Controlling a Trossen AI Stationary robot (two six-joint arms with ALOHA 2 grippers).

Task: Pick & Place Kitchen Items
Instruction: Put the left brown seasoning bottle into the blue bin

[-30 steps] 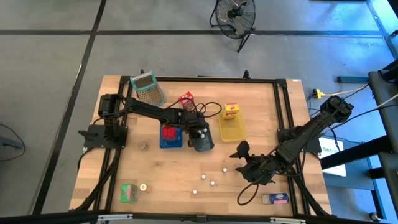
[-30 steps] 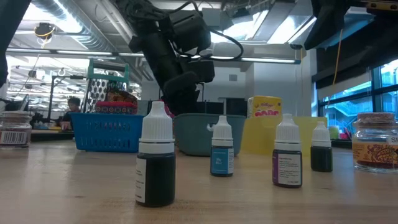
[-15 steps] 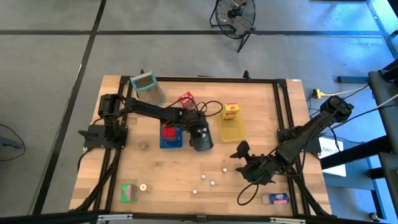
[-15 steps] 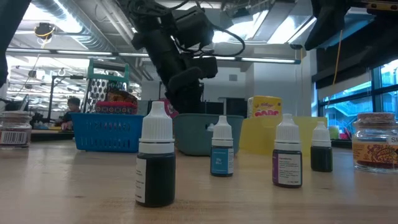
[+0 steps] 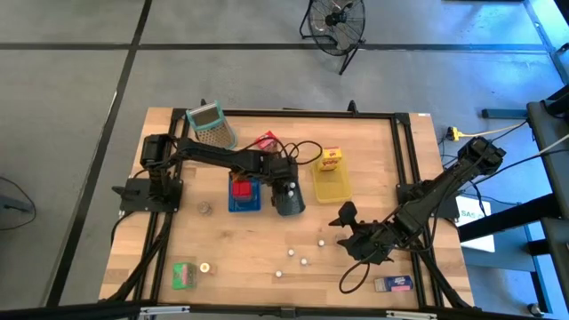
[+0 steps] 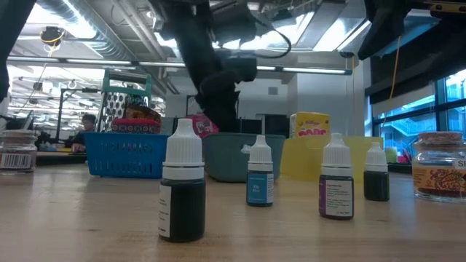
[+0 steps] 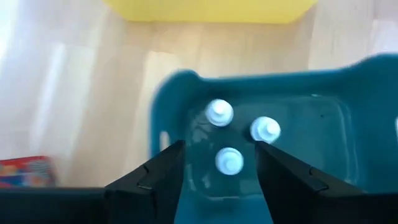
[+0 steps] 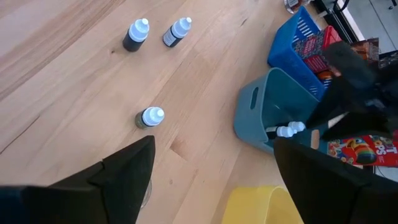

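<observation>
The grey-blue bin [image 5: 290, 199] stands mid-table and holds three white-capped dropper bottles [image 7: 229, 160]. My left gripper [image 7: 221, 171] hangs open just above them, its fingers on either side of one cap, touching nothing. It points steeply down over the bin [image 6: 240, 156]. Several more dropper bottles [image 5: 304, 261] stand upright on the wood nearer the front edge; they also show in the low view [image 6: 182, 191] and in the right wrist view [image 8: 149, 117]. My right gripper [image 5: 343, 228] waits wide open above the table at the right.
A blue basket [image 5: 244, 196] with a red carton stands left of the bin, and a yellow tray [image 5: 332, 185] with a yellow carton stands to its right. A grater [image 5: 212, 126] and a red packet [image 5: 265, 142] lie behind. A green carton [image 5: 184, 276], a jar [image 5: 204, 208] and a small box [image 5: 393, 284] sit nearer the front.
My left gripper has risen from the grey-blue bin and tipped a little more steeply down. The bottles stay in the bin.
</observation>
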